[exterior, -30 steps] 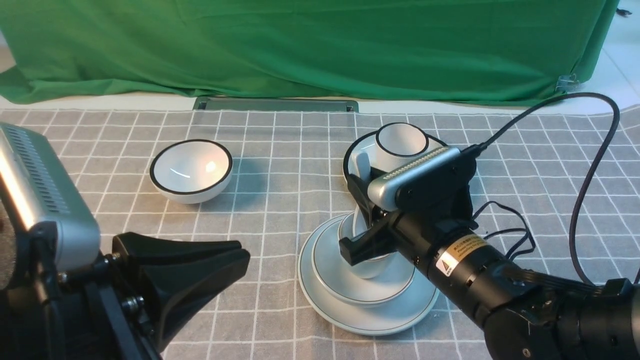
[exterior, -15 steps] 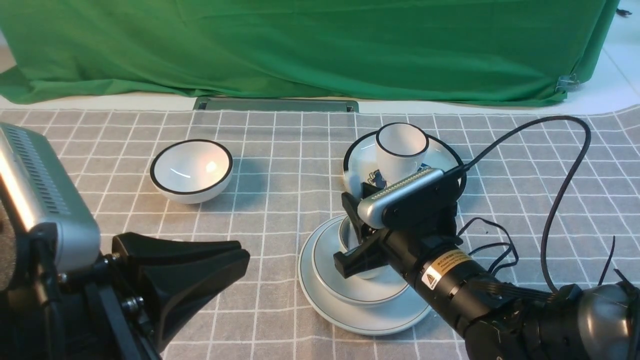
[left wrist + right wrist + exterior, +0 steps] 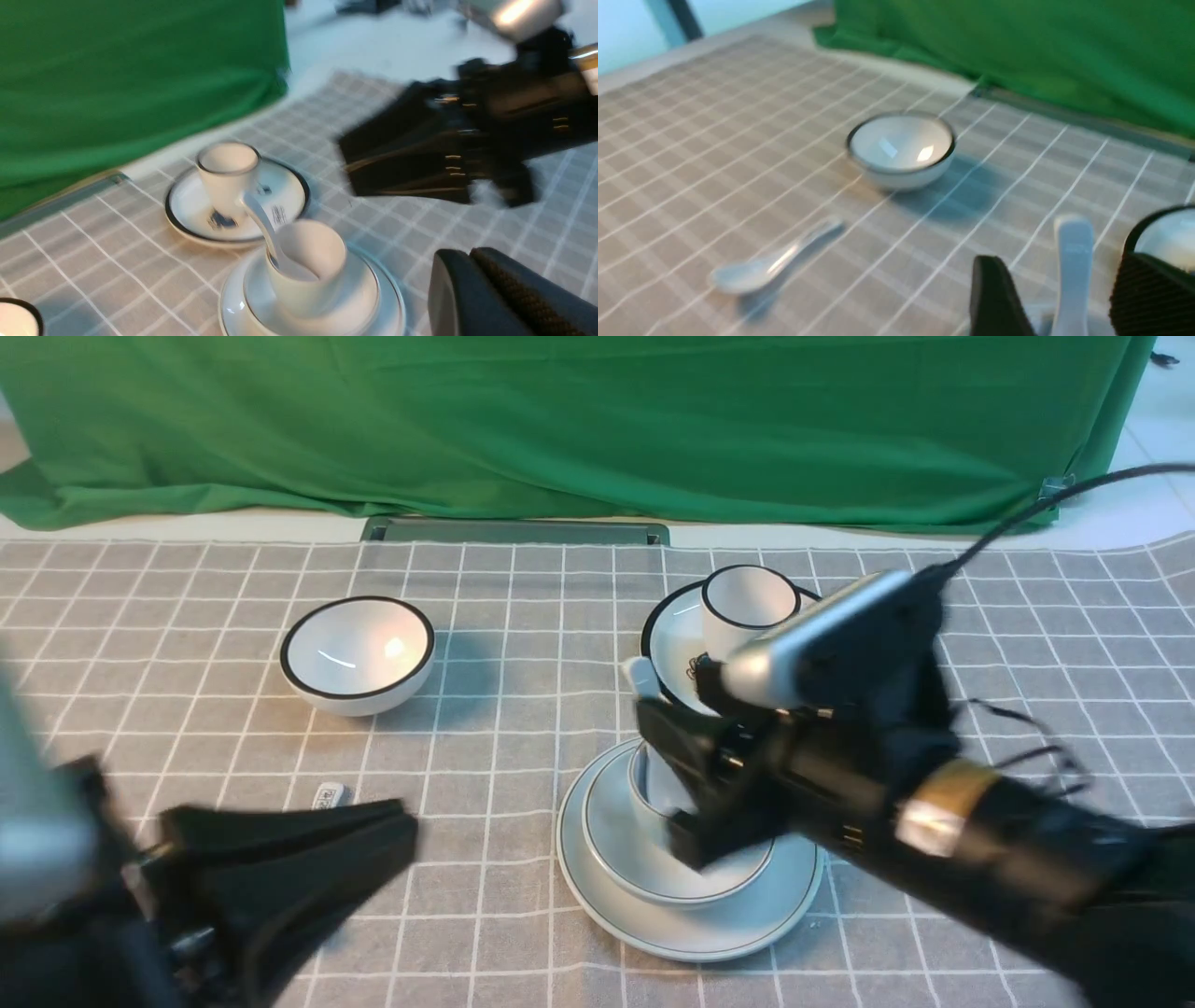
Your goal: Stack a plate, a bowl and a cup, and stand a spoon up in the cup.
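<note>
The pale plate lies near the front with the shallow bowl on it and the small cup inside the bowl. The white spoon stands in the cup, handle leaning up and away. In the left wrist view the spoon rests against the cup rim. My right gripper is open above and clear of the cup; the spoon handle stands clear of its fingers, beyond their tips. My left gripper is shut and empty, at the front left.
A black-rimmed bowl sits at mid left. A black-rimmed plate carrying a black-rimmed cup stands just behind the stack. Another spoon lies on the checked cloth; its handle end shows by my left gripper. A green curtain backs the table.
My right gripper opened and let go of the spoon, which now stands in the cup; that arm rose and drew back. The left arm shifted slightly, uncovering the other spoon's handle.
</note>
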{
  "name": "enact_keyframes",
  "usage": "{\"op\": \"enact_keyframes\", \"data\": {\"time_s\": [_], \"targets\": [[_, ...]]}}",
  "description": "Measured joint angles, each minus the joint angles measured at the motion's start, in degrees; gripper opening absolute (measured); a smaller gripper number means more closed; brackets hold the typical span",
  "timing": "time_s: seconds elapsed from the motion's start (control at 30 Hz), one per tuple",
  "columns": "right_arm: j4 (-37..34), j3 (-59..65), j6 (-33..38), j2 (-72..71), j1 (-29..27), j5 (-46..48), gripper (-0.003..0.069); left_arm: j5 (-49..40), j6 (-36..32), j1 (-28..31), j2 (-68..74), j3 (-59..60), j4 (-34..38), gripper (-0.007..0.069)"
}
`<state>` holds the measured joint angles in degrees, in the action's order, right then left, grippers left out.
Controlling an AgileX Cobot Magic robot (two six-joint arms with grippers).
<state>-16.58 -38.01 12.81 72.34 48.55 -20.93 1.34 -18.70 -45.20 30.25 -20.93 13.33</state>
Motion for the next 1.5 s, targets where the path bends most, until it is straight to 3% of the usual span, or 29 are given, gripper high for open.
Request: {"op": "enact_keyframes", "data": {"time_s": [0.07,0.17,0.27,0.37,0.67,1.27,1.37,1.5], "targets": [[0.00,0.00,0.18,-5.70,0.00,9.76,0.0300,8.72,0.69,0.00,-2.88,5.58,0.84,0.0010],[0.00,0.00,0.29,-10.02,0.00,16.95,0.0241,17.68,1.35,0.00,-4.15,10.22,1.21,0.0010],[0.00,0.00,-0.12,-16.44,0.00,26.16,0.0105,30.71,1.76,0.00,-4.68,19.01,1.45,0.0010],[0.00,0.00,-0.51,-18.68,0.00,28.30,0.0043,32.42,1.96,0.00,-4.68,20.93,1.45,0.0010],[0.02,0.05,-4.84,-19.28,0.06,30.41,0.0023,26.01,2.15,0.00,-4.68,21.23,1.13,0.0010],[1.51,1.58,-3.04,-22.08,-1.22,30.36,0.0027,22.31,2.15,0.00,-4.68,21.28,0.64,0.0011],[2.12,7.40,-1.73,-29.28,-9.56,29.70,0.0020,22.31,2.15,0.00,-4.68,21.28,-0.15,0.0011],[2.65,22.98,0.91,-46.06,-26.36,24.15,0.0020,22.29,2.15,0.00,-4.68,21.28,-0.30,0.0012]]}}
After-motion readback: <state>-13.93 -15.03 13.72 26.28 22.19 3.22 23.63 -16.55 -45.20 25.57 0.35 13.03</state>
